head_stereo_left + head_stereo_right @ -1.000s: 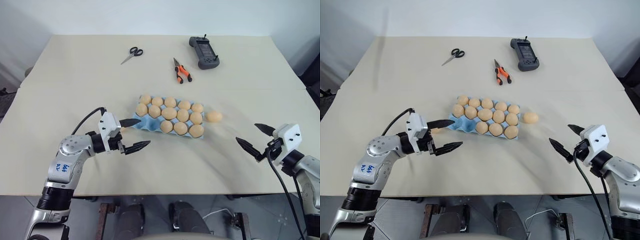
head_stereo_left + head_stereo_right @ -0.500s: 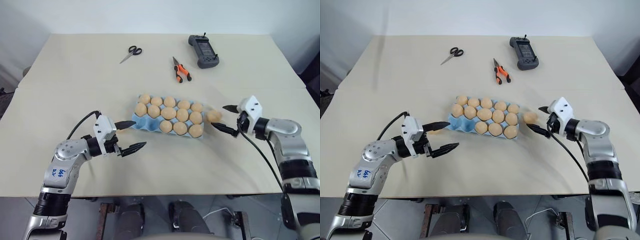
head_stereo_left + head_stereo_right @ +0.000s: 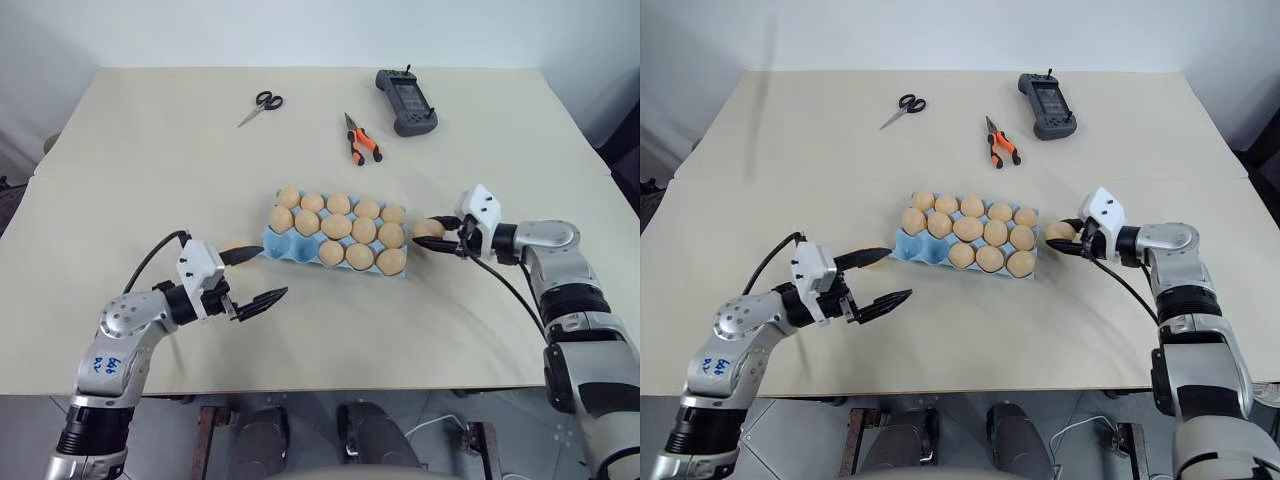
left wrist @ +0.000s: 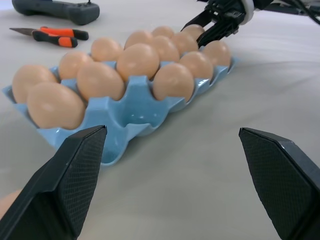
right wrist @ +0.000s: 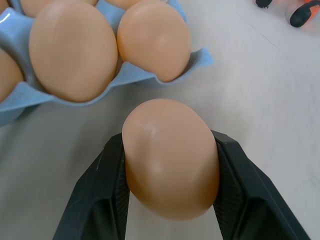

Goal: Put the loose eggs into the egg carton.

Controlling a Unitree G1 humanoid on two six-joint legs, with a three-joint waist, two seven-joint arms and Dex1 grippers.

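The light blue egg carton (image 3: 273, 247) lies mid-table with several tan eggs in it; the two cups at its near left corner hold nothing. Just off the carton's right end, my right gripper (image 3: 432, 232) is shut on one loose egg (image 5: 170, 155), which rests at table level with a black finger (image 5: 102, 195) pressed on each side. Another loose egg (image 3: 872, 254) lies left of the carton, partly hidden behind my left gripper's upper finger. My left gripper (image 3: 272, 271) stands open and empty near the carton's left end, its fingers (image 4: 75, 175) wide apart.
Far across the table lie scissors (image 3: 262, 103), orange-handled pliers (image 3: 358, 140) and a black handheld controller (image 3: 406, 102). The table's near edge runs beneath both arms.
My right arm swung in from the near right to the egg beside the carton and closed on it. My left gripper drew back slightly from the carton, still open.
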